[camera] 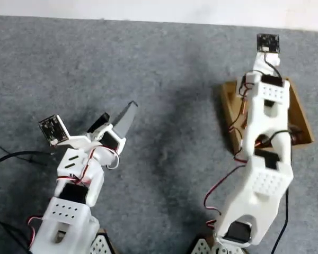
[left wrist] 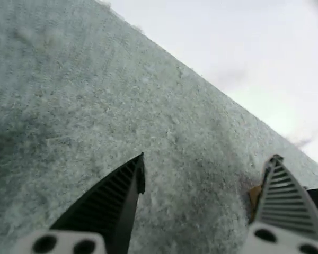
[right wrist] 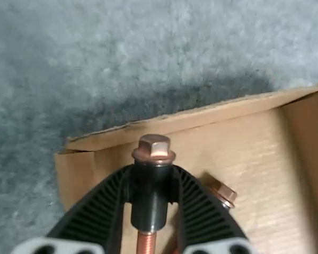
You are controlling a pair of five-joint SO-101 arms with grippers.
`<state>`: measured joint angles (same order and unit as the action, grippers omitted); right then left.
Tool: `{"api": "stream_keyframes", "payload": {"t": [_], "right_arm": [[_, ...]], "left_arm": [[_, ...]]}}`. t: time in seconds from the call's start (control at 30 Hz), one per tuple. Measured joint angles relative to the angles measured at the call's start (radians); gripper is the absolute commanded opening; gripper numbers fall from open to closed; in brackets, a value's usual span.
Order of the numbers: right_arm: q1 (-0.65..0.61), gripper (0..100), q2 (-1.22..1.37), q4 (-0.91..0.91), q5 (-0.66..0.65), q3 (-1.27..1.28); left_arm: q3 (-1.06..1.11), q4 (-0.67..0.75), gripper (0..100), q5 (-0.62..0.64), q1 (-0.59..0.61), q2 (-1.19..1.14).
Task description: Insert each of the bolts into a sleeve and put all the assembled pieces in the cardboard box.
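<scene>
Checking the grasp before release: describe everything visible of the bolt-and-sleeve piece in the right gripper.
The assembled piece is a copper-coloured bolt pushed through a smooth black cylindrical sleeve. Its flanged hex head sits against one end of the sleeve, and the shank sticks out of the other. The right gripper is shut on the sleeve, one ribbed finger on each side. The piece is held over the open cardboard box, near another bolt head lying inside. Contact with the box floor cannot be told.
</scene>
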<state>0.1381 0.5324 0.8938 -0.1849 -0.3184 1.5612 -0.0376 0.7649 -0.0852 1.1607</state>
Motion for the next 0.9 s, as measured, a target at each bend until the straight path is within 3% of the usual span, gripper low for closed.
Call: {"api": "stream_keyframes", "payload": {"t": [0.2, 0.43, 0.57, 0.9], "right_arm": [[-0.003, 3.2, 0.074, 0.110, 0.000, -0.112], [-0.003, 28.1, 0.072, 0.195, -0.046, -0.129], [-0.002, 29.0, 0.072, 0.267, -0.109, -0.143], [-0.009, 29.0, -0.087, 0.313, 0.000, -0.129]], "left_arm": [[0.002, 0.000, 33, 0.000, 0.000, 0.000], [0.002, 0.000, 33, 0.000, 0.000, 0.000], [0.002, 0.000, 33, 0.000, 0.000, 0.000], [0.002, 0.000, 33, 0.000, 0.000, 0.000]]}}
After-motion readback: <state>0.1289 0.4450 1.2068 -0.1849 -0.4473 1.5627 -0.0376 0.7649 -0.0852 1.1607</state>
